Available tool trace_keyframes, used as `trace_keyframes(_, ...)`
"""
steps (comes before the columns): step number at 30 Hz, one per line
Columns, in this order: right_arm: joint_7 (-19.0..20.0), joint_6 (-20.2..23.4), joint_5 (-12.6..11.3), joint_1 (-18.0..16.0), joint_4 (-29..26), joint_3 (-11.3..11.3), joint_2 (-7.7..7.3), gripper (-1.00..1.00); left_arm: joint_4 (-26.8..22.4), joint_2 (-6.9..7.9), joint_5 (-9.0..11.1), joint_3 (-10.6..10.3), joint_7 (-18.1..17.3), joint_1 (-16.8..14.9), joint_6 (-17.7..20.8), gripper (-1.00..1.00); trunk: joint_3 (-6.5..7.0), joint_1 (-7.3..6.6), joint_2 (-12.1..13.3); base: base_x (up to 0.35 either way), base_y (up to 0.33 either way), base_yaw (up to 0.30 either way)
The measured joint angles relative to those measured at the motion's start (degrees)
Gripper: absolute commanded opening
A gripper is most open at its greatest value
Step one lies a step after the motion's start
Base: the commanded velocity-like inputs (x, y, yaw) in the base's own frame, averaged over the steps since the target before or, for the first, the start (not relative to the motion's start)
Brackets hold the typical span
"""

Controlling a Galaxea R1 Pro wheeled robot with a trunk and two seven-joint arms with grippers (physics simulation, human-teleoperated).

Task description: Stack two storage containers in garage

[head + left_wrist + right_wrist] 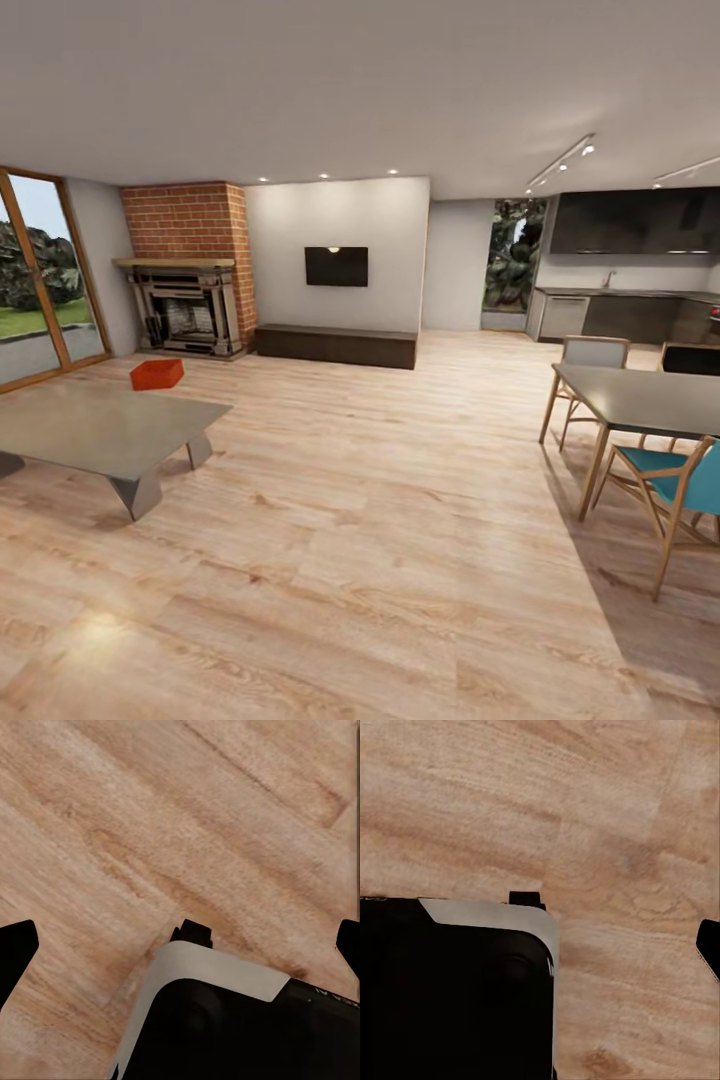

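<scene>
The robot stands in the living room, on a light wood plank floor [380,520] that runs from the foreground to the far wall.

One storage container [157,374], an orange-red shallow open bin, sits on the plank floor in front of the fireplace [186,308] and just beyond the far edge of the low grey coffee table [100,428]. It is well away from the robot. A second container cannot be made out.

The fireplace stands against a brick column [190,222] at the left of the far wall. Left of it are wood-framed glass doors [40,280] giving onto grass and rocks. A black television [336,266] hangs on the cream wall, above a long dark low bench [336,346].

To the right, a dark dining table [650,398] on wooden legs stands with a teal chair [672,490] on its near side and a grey chair [592,358] at its far end. Behind them is a kitchen counter [620,312] with dark upper cabinets [634,222].

In the left wrist view, the left gripper [180,945] points down at the floor; dark fingertips [15,952] sit at opposite edges of the frame, so the jaws stand wide apart with nothing between them. A black, grey-edged part of the robot's body [225,1020] lies below.

In the right wrist view, one dark fingertip [709,948] of the right gripper shows at the frame edge over the planks; the other is hidden, so I cannot tell the jaw state
</scene>
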Motion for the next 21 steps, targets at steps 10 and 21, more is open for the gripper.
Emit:
trace_keyframes(10,0.0,0.0,-0.01,0.0,0.0,0.0,0.0,1.0,0.0,0.0,-0.01,-0.01,0.0,0.0,0.04,1.0,0.0,0.0,0.0,0.324,0.0,0.0)
trace_keyframes(21,0.0,0.0,0.0,0.0,0.0,0.0,0.01,1.0,0.0,0.0,-0.01,-0.01,0.0,0.0,0.09,1.0,0.0,0.0,0.0,0.324,0.0,0.0)
